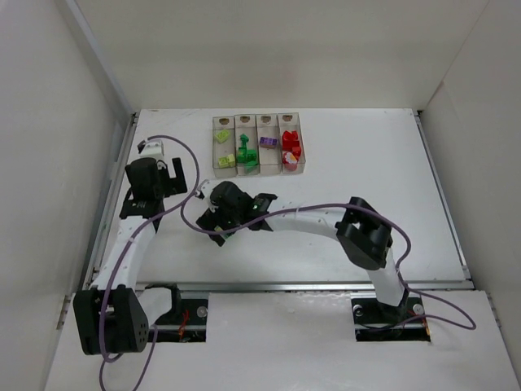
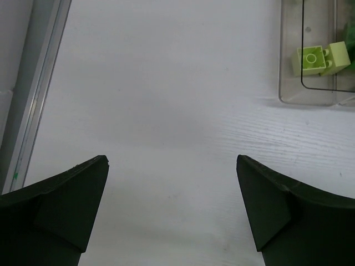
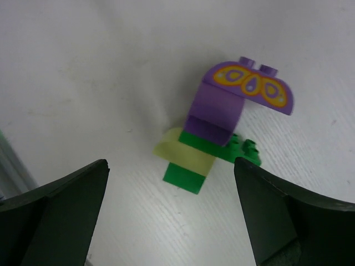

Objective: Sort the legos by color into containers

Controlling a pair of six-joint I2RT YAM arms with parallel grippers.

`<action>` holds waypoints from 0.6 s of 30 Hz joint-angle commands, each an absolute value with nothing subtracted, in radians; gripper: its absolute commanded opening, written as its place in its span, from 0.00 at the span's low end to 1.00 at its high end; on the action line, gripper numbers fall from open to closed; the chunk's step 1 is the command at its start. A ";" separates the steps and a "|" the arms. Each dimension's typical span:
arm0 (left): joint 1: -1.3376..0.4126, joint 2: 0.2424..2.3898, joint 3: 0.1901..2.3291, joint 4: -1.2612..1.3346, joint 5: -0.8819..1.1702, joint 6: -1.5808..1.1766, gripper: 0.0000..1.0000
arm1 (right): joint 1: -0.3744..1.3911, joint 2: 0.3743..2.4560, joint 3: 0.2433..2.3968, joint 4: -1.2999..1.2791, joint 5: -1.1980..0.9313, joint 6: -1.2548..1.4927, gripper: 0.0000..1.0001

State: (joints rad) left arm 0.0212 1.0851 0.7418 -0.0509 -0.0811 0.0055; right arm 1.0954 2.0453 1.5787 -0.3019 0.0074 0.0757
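Observation:
The containers (image 1: 259,122) are four clear boxes in a row at the back of the table. From left to right they hold yellow-green legos (image 1: 225,158), dark green legos (image 1: 247,155), a purple lego (image 1: 268,141) and red legos (image 1: 291,151). My right gripper (image 3: 171,162) is open, low over a joined clump of legos: a purple piece with a butterfly print (image 3: 244,91), a yellow-green brick (image 3: 186,151) and dark green bricks (image 3: 184,178). In the top view the right gripper (image 1: 226,208) hides most of that clump. My left gripper (image 2: 172,158) is open and empty over bare table, left of the containers (image 2: 288,83).
White walls enclose the table on three sides. A metal rail (image 2: 33,94) runs along the table's left edge, close to my left gripper (image 1: 152,186). Purple cables (image 1: 175,147) loop over both arms.

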 commanded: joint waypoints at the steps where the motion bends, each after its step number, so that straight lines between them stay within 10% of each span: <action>1: 0.020 1.023 0.736 -0.015 -0.104 -0.018 1.00 | 1.077 2.072 1.690 -0.327 0.162 0.156 0.99; 18: 0.009 0.986 0.727 0.017 -0.060 -0.006 1.00 | 1.077 2.184 1.753 -0.318 0.089 0.109 0.68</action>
State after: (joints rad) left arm 0.0128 1.0191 0.7391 -0.0265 -0.0715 -0.0086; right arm 1.0744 2.2238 1.7748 -0.3710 0.1429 0.1349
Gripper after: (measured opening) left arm 0.997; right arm 0.698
